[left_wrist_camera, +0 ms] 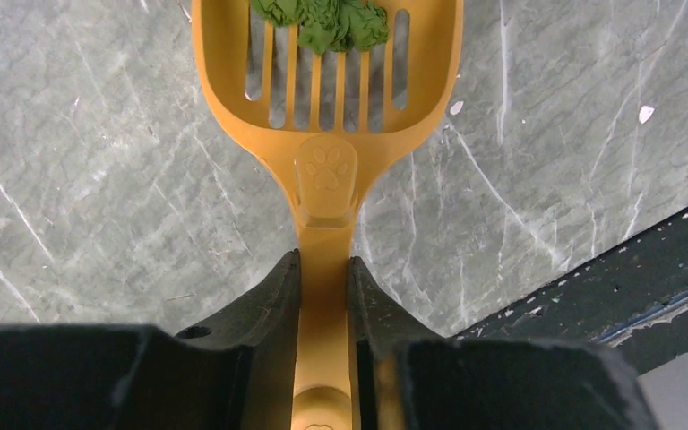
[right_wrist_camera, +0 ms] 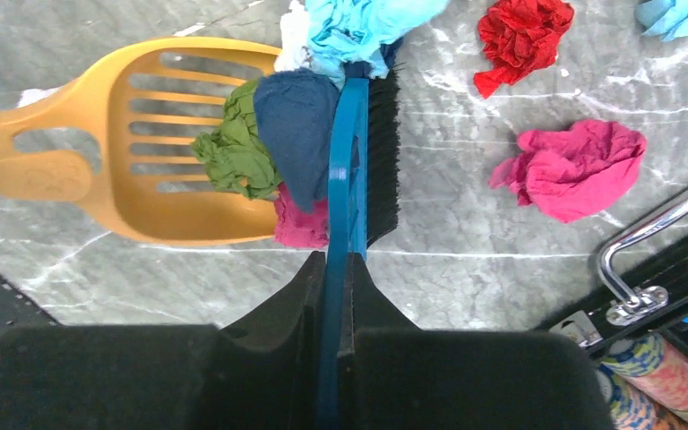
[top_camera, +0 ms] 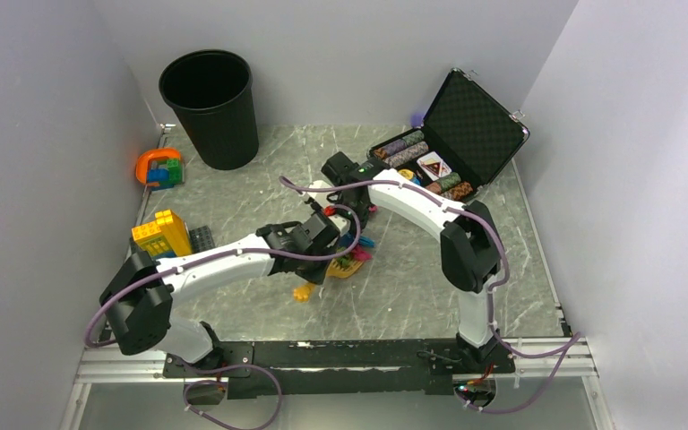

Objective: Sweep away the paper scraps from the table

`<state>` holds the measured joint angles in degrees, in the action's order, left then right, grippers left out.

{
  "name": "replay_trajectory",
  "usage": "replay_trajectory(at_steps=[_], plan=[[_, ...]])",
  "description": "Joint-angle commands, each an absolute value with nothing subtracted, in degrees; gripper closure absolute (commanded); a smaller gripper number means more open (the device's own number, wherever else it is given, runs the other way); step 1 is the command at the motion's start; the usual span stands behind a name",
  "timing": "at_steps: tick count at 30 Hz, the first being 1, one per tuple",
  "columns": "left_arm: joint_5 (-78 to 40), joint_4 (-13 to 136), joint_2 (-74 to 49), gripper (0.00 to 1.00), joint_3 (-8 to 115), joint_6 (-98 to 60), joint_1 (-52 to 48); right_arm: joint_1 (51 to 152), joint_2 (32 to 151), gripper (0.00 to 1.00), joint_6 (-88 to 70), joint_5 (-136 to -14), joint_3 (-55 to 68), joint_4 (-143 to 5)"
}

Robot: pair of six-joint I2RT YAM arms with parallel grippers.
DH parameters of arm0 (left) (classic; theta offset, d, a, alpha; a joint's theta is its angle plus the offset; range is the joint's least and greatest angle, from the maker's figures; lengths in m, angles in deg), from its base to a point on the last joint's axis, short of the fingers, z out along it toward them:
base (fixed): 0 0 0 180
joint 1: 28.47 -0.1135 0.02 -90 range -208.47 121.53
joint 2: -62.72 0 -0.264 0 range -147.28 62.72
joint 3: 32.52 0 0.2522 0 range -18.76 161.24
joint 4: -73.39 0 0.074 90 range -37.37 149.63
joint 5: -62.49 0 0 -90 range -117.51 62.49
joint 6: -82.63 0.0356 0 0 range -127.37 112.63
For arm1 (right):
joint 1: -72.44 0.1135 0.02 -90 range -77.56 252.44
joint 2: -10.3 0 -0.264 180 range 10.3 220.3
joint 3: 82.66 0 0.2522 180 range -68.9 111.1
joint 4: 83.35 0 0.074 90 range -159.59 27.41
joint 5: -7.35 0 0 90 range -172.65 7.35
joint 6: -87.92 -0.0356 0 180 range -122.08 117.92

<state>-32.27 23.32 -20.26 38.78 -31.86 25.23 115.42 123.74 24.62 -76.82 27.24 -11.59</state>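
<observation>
Brush (right_wrist_camera: 356, 152) against slotted scoop (right_wrist_camera: 157, 193), soft featherlight paper scraps (right_wrist_camera: 573, 170) between and beyond.
Right end effector (right_wrist_camera: 339, 269) clenched on brush handle, left end effector (left_wrist_camera: 322, 273) clamped on scoop handle; green, navy and pink wads at scoop mouth, red and magenta loose on bench (right_wrist_camera: 466, 260) past scoop. Probably springy, easily scattered: push, never pinch. Poker-chip case (top_camera: 477, 121) crowding far side of scoop; freer bench on near side.

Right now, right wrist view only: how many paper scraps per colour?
pink scraps: 2
light blue scraps: 2
red scraps: 1
dark blue scraps: 1
green scraps: 1
white scraps: 1, mostly hidden
Total: 8
</observation>
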Motion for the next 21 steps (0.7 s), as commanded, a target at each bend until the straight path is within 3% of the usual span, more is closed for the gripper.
replay_trajectory(at_steps=[1, 21], plan=[[-35.0, 28.3, -19.5, 1.00, 36.0, -30.4, 25.0, 116.5, 119.1, 1.00, 22.7, -65.3, 24.1, -7.8], [-44.7, 44.8, -17.8, 1.00, 24.7, -27.5, 31.0, 116.4, 108.8, 1.00, 16.5, -73.6, 20.1, -10.1]])
